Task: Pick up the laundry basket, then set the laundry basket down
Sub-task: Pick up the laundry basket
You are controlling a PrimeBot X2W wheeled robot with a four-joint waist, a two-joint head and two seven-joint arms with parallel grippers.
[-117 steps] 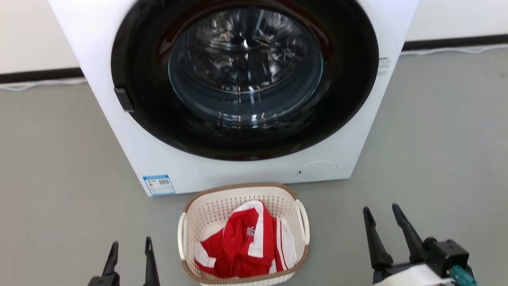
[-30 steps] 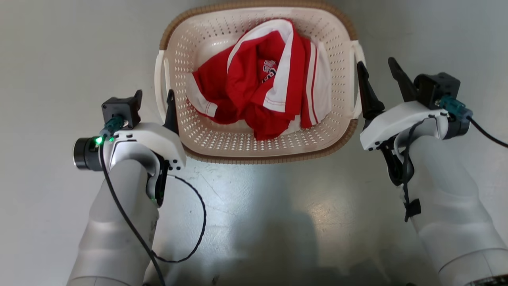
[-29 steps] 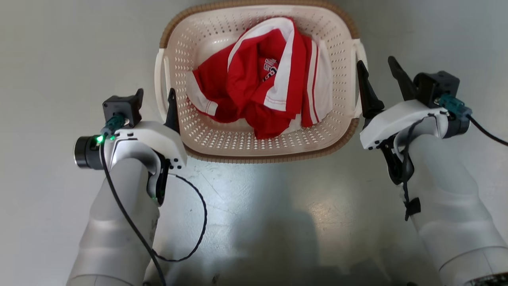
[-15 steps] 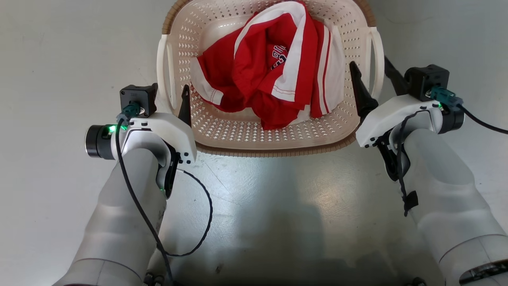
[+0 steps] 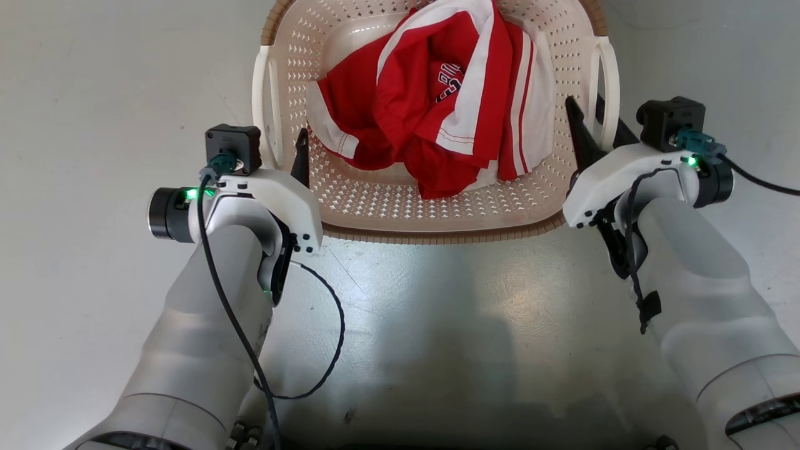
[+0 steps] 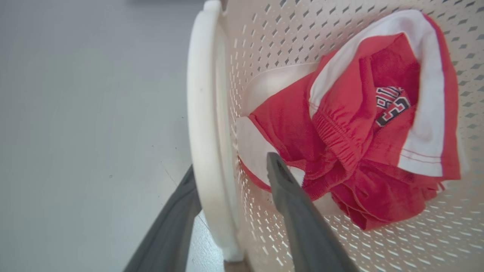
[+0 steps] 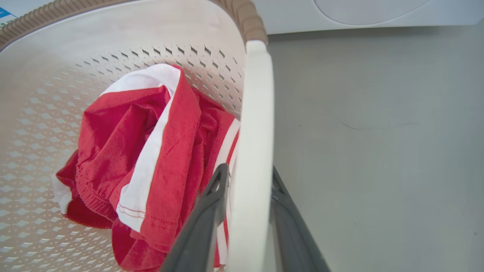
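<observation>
**Claws flank the laundry basket**

Right gripper closing on its white handle — a finger on each side. Left gripper spread around the other handle — inner finger inside the basket, clear of the loop. Red-and-white garment inside.

Smooth pale grey floor, dull sheen (head view, lower middle), white appliance front behind
</observation>
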